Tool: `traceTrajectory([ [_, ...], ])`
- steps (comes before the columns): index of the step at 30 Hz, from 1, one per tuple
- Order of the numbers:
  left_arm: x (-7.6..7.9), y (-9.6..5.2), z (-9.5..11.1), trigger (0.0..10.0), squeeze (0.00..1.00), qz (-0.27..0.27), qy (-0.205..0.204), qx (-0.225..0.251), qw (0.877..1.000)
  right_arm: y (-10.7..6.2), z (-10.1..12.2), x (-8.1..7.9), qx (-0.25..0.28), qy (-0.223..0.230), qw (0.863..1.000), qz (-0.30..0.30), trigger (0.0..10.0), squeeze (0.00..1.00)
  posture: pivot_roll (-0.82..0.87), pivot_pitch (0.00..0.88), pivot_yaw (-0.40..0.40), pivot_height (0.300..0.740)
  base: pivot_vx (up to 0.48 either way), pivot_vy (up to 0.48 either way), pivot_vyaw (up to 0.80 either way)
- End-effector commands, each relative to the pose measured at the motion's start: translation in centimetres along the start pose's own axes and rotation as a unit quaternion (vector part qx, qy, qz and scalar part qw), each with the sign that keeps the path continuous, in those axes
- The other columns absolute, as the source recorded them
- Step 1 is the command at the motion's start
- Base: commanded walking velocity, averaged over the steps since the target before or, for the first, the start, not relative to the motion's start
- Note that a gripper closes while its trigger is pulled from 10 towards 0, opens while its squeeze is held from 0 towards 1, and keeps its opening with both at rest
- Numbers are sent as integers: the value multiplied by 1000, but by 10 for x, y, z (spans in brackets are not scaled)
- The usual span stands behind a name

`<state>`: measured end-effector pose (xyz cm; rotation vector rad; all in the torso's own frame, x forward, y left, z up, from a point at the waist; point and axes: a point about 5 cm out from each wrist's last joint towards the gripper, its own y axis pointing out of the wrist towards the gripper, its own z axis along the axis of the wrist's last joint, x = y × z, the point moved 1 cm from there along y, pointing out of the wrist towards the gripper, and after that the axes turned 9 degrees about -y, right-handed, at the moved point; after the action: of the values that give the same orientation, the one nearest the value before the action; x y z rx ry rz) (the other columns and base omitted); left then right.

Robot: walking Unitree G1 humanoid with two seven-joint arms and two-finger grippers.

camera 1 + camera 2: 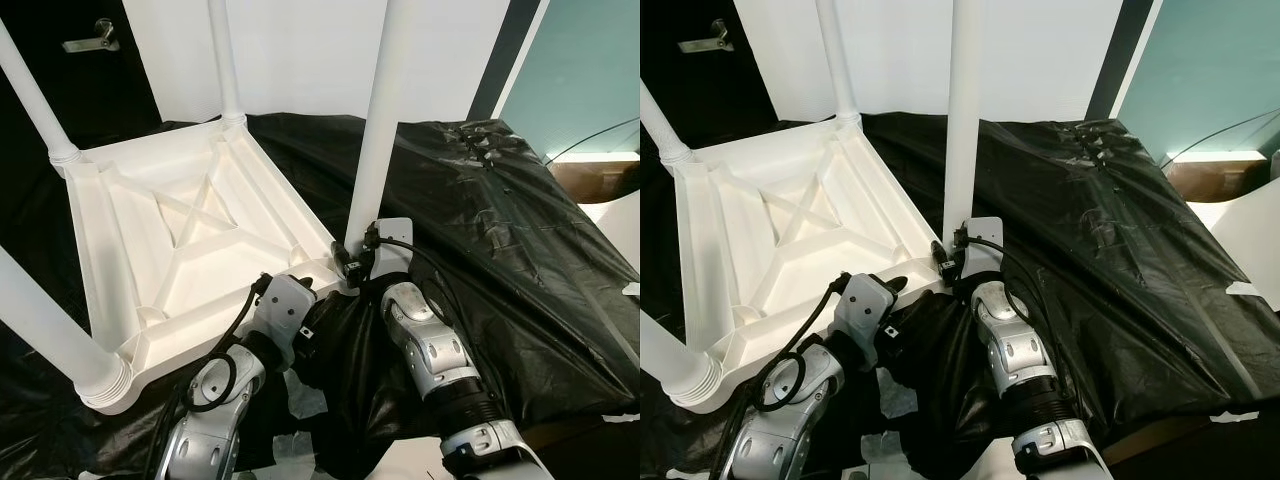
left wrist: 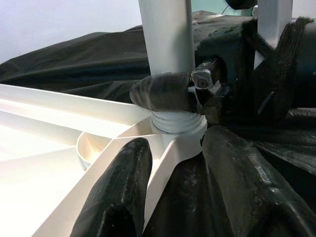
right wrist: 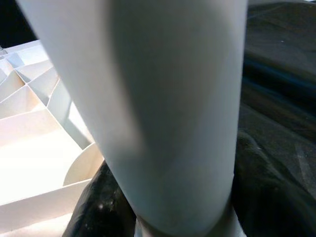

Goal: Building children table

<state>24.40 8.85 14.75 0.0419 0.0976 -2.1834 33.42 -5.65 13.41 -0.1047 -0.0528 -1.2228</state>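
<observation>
The right gripper (image 1: 352, 262) is clamped round the foot of the tall white plastic leg (image 1: 377, 130), right where it seats in the corner socket of the upturned white plastic tabletop (image 1: 190, 230) lying on the black plastic sheeting (image 1: 500, 220). The left gripper (image 2: 170, 168), at about 8 o'clock from it, straddles that corner's edge with fingers spread. If the thread isn't lined up, I'd guess the leg jams crooked or the top skids. No readable writing anywhere.
</observation>
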Motion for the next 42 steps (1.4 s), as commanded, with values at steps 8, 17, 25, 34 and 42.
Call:
traceTrajectory([
  [8,-5,-1,-1,10000,0,30,2,-3,1000,-10,-6,29,16,-16,998,65,10000,1000,130,46,-68,740,0,0,0],
  [17,-7,0,-1,10000,0,29,3,-2,1000,-11,1,56,37,-29,979,196,10000,0,123,45,-65,740,0,0,0],
  [25,-7,0,0,10000,0,30,4,-2,1000,0,11,57,38,-61,957,280,10000,0,137,37,-64,740,0,0,0],
  [34,-7,-3,-1,10000,0,32,5,-5,999,10,13,48,31,-115,929,349,10000,0,149,33,-56,740,0,0,0],
  [42,-6,-5,-2,10000,0,30,5,-9,1000,10,7,51,20,-129,920,368,0,0,151,30,-48,740,0,0,0],
])
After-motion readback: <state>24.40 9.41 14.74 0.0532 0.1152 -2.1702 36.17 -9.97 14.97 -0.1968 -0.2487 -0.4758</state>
